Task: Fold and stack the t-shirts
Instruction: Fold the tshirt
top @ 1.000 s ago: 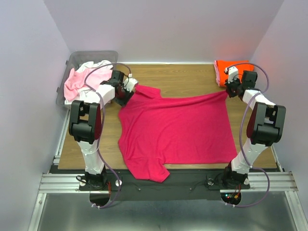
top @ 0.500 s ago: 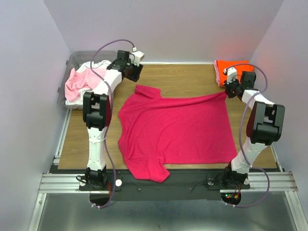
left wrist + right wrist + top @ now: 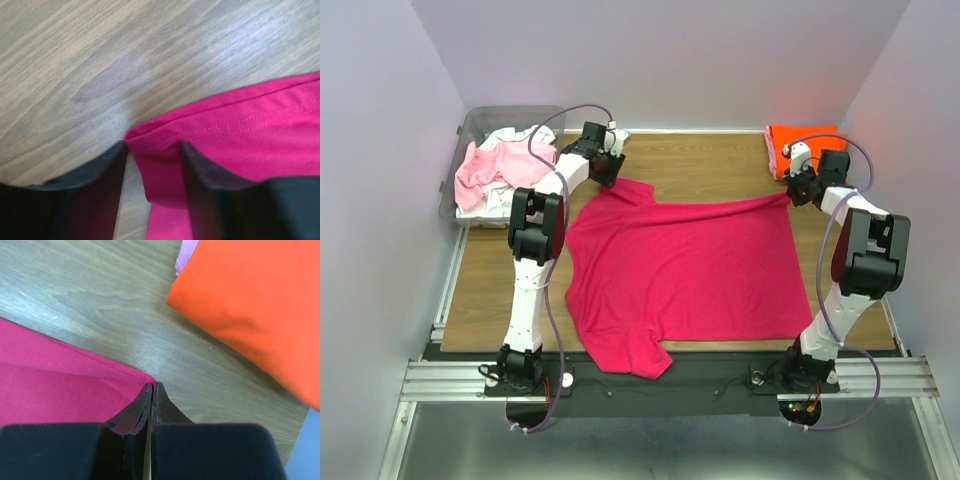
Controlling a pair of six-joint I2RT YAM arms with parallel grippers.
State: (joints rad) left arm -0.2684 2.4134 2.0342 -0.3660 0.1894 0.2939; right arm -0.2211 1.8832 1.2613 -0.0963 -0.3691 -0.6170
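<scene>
The magenta t-shirt lies spread flat on the wooden table, collar end to the left. My left gripper is at its far-left sleeve. In the left wrist view the fingers stand apart with the sleeve's hemmed corner between them. My right gripper is at the shirt's far-right corner, shut on that corner, its fingertips pressed together. The folded orange t-shirt lies at the far right and also shows in the right wrist view.
A clear plastic bin at the far left holds a pale pink t-shirt and a white one. The shirt's near sleeve hangs over the table's front edge. Walls close in on the left, right and back.
My left gripper let go of the sleeve, rose toward the back wall, then came back down to the sleeve corner. The right gripper and shirt stayed almost still.
</scene>
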